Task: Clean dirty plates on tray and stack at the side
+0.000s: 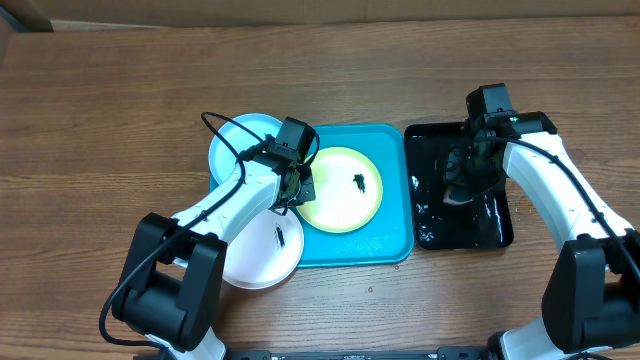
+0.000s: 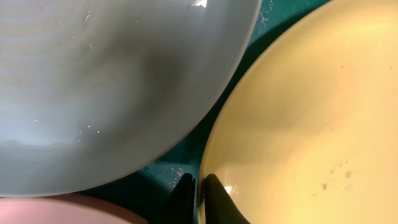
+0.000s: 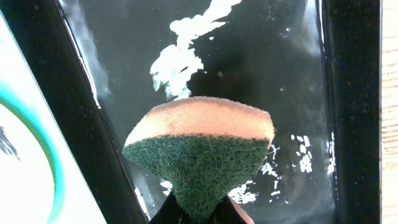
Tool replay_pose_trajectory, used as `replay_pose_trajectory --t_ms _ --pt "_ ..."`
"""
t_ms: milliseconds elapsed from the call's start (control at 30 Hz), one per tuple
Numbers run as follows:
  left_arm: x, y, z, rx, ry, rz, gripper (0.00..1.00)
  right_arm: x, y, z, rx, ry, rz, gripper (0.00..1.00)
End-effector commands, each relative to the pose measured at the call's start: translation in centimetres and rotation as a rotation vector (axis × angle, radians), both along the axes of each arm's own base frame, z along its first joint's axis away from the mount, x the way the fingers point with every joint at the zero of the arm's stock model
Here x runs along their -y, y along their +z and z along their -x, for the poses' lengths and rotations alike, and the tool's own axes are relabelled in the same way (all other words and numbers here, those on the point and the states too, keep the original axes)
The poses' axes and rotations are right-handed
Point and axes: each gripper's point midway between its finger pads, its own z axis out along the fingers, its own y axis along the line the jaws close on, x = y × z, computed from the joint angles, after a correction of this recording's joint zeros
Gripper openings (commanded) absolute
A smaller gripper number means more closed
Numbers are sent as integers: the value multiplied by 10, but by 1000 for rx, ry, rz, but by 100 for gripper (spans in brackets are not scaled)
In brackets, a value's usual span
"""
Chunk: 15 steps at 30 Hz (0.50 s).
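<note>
the left gripper (image 2: 198, 198) pinches the 9 o'clock rim of the yellow-green plate (image 1: 345, 205), which lies on the turquoise tray (image 1: 390, 245) with a dark smear (image 1: 357, 181) near its centre. the pale blue plate (image 1: 235, 150) sits at the tray's 10 o'clock, overlapping its edge. the white plate (image 1: 255, 260) rests partly on the tray at its 8 o'clock, overhanging the edge. at 3 o'clock, over the suds-flecked black tray (image 1: 495, 225), the right gripper (image 1: 468, 172) is clenched on a green-and-orange sponge (image 3: 199, 149).
</note>
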Motion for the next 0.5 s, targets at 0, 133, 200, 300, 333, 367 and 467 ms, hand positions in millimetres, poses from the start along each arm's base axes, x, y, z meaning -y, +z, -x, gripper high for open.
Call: replay_pose_trajectory --t_ms 0,133,200,300,333,367,467 --pt "-1 -13 4 -29 -7 -17 8 -3 7 -4 20 13 -8 4" --pt "0 -13 4 -32 -9 -10 5 0 -8 -1 26 40 8 4" --pt "0 -13 4 -33 -9 -6 4 -2 -16 0 30 42 -1 4" --pt "1 -13 4 -32 -10 -6 4 -4 -9 -7 56 43 -10 4" --pt "1 -13 4 -32 -9 -5 4 -4 -2 -11 64 43 -11 4" --pt "1 -13 3 -31 -9 -5 4 -5 8 -15 75 55 -14 4" --pt "1 -13 3 -31 -9 -4 4 -11 34 -23 98 108 -36 4"
